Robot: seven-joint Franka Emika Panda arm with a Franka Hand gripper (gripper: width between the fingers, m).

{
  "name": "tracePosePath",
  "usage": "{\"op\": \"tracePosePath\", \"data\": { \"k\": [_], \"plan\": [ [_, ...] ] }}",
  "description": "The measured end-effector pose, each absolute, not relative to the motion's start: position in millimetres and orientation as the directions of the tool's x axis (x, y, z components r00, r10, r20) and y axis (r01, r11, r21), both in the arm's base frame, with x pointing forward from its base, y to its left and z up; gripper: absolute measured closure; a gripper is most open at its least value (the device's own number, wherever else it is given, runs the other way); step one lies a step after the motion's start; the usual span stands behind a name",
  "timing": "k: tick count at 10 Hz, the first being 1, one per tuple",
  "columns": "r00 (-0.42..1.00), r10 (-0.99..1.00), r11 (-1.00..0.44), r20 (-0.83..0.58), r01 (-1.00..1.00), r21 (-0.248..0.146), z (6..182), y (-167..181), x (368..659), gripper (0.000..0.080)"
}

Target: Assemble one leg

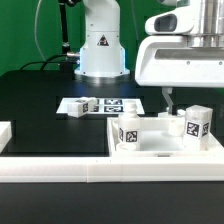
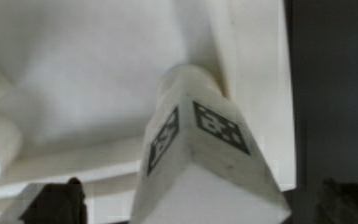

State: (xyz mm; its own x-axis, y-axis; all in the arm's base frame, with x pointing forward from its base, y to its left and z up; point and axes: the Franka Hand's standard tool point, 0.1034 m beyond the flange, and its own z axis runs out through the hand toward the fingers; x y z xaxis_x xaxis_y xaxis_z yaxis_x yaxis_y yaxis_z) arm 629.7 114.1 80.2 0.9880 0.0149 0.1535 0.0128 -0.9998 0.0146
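In the exterior view two white legs with square tags stand on the large white panel (image 1: 150, 152): one at its near left (image 1: 128, 133) and one at the right (image 1: 197, 122), under my gripper (image 1: 170, 104). Another leg (image 1: 79, 106) lies on the marker board. In the wrist view a leg (image 2: 211, 150) fills the middle, tags facing the camera, between my two dark fingertips (image 2: 60, 200). My gripper (image 2: 202, 208) is open, with a gap showing on each side of the leg. The leg's base is hidden.
The marker board (image 1: 108, 104) lies on the black table (image 1: 40, 110) behind the panel. The robot's white base (image 1: 100, 45) stands at the back. A white block (image 1: 4, 132) sits at the exterior view's left edge. The panel's raised edges surround the legs.
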Motion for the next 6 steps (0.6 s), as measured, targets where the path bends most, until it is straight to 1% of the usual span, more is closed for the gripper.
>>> {"op": "tracePosePath", "data": {
  "k": [3, 5, 6],
  "plan": [
    [0.941, 0.306, -0.952, 0.145, 0.300, 0.062, 81.0, 112.6, 632.2, 0.0150],
    [0.924, 0.356, -0.934, 0.141, 0.349, 0.070, 80.8, 110.2, 632.4, 0.0150],
    [0.929, 0.341, -0.940, 0.142, 0.335, 0.067, 80.7, 110.3, 632.3, 0.0150]
  ]
}}
